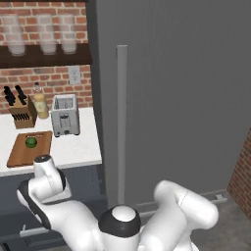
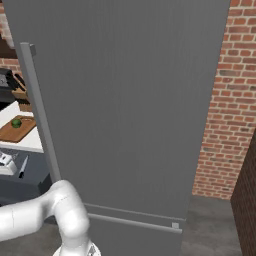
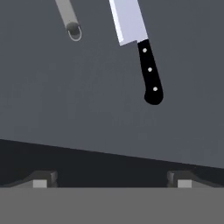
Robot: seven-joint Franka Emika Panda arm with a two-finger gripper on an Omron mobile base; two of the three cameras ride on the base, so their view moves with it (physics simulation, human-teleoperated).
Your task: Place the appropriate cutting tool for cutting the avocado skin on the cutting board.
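Fingertips set wide apart at the bottom of the hand view, so end effector point(image 3: 112, 179) open and holding nothing. Ahead of it and slightly right, well beyond the tips: the knife point(image 3: 141, 48), lying flat on a dark grey surface, black riveted handle pointing back toward the end effector, silver blade running away out of frame. Ahead and left: a grey rod-like handle end point(image 3: 70, 22), possibly the peeler, too cropped to tell. Far off on the white table point(image 1: 83, 147), well apart from the end effector: the cutting board point(image 1: 22, 154) with the avocado point(image 1: 31, 142) sitting on it, beside the toaster point(image 1: 65, 115) and the knife block point(image 1: 19, 110). Main risks, judged from here: closing on the wrong grey tool instead of the knife; descending off-centre, since the handle sits right of the midline, and nudging the knife aside rather than straddling it; pinching the thin blade instead of the handle, giving a slippery, tilting hold. Later, a long carry from the low surface up to the table, with a chance of clipping the table edge or dropping the knife, and of knocking the avocado off the cutting board when setting down.
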